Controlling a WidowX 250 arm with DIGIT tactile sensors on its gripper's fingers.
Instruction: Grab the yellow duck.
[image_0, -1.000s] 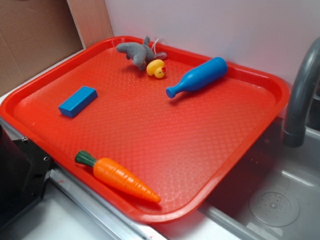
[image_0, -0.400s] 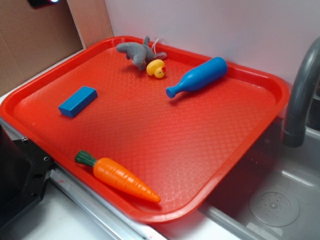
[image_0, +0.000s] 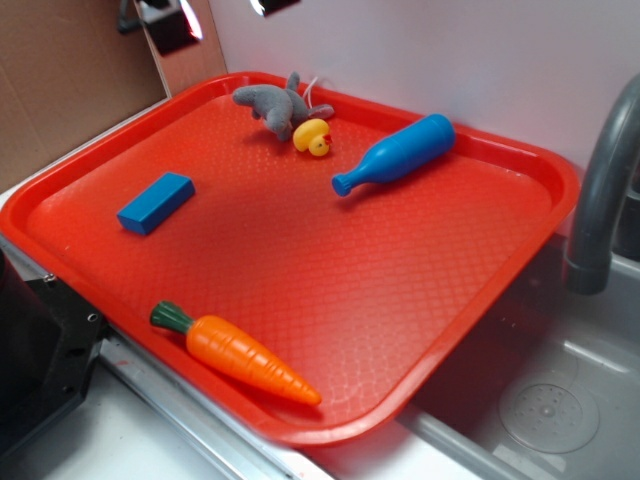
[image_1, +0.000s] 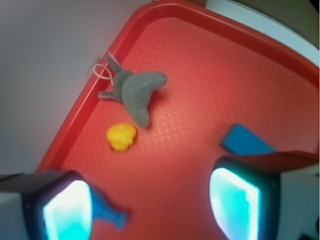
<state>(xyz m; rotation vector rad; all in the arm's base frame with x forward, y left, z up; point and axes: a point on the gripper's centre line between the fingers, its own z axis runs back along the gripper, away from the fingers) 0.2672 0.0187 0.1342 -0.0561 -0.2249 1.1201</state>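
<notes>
Exterior view
Tray (image_0: 480, 250): red, textured, resting partly over a grey sink (image_0: 560, 400).
Duck (image_0: 313, 136): small, yellow, red-orange beak; it sits near the tray's far edge, just beside a grey plush toy (image_0: 272, 104) and apart from the neck of a blue bottle (image_0: 393, 154) lying on its side.
Block (image_0: 156, 202): blue, flat on the tray's left part.
Carrot (image_0: 236, 353): orange toy with a green top, lying near the front rim.
Faucet (image_0: 600, 190): grey, at the right edge.
Gripper (image_0: 210, 15): only two dark tips show at the top edge, well above the tray; they stand apart.
Writing: none readable on any item.

Wrist view
Gripper (image_1: 150, 205): two pads glowing cyan at the bottom, spread wide, nothing between them.
Duck (image_1: 121, 136): on the tray ahead of the pads, close to the plush toy (image_1: 136, 92), untouched.
Bottle (image_1: 107, 212): blurred blue neck beside the left-hand pad.
Block (image_1: 246, 142): blue, above the right-hand pad.
Tray (image_1: 235, 65): red rim curves along the wall.
</notes>
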